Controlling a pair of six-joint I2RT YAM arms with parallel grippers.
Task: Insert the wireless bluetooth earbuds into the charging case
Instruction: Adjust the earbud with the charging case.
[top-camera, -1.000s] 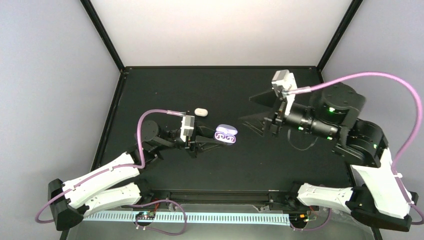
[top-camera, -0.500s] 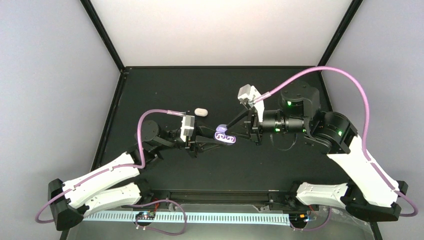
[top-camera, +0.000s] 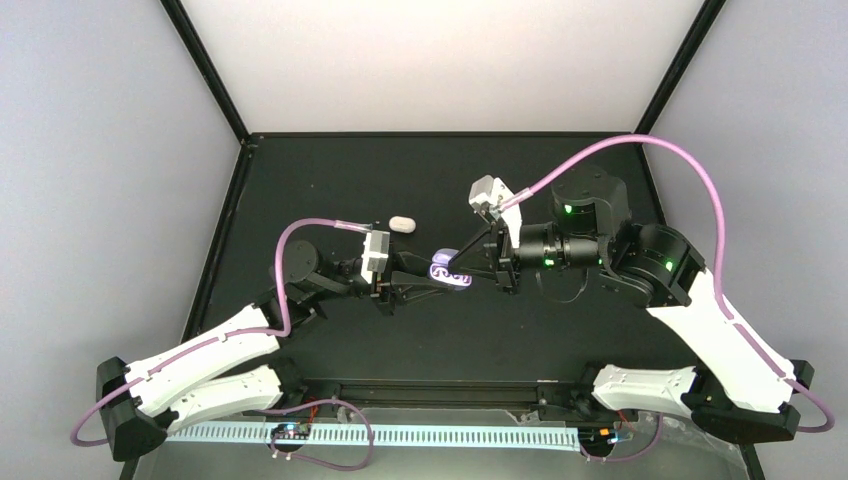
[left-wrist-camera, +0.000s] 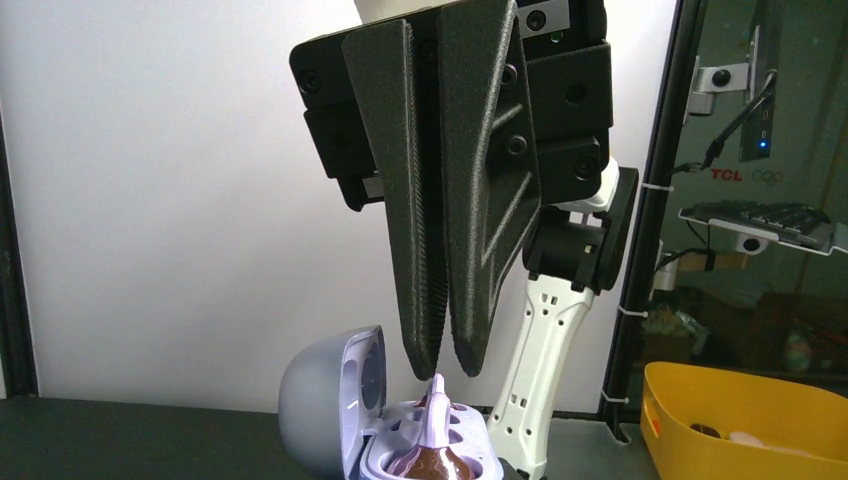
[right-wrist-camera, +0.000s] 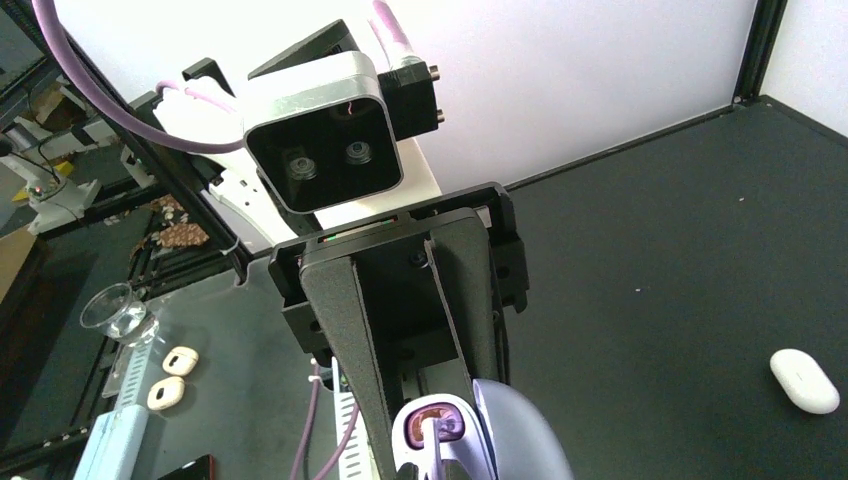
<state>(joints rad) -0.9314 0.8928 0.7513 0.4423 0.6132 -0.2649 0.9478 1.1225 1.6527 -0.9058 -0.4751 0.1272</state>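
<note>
The charging case lies open and wells-up, clamped in the closed left gripper, its long axis in line with that gripper's fingers, glossy lid raised on the far side, pale lavender inside, with the right gripper, jaws pressed together, poised just over its wells.

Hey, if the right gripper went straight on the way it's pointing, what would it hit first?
The open case. The right gripper, fingers together, points down at its wells from just above. Whether the tips touch it is unclear.
</note>
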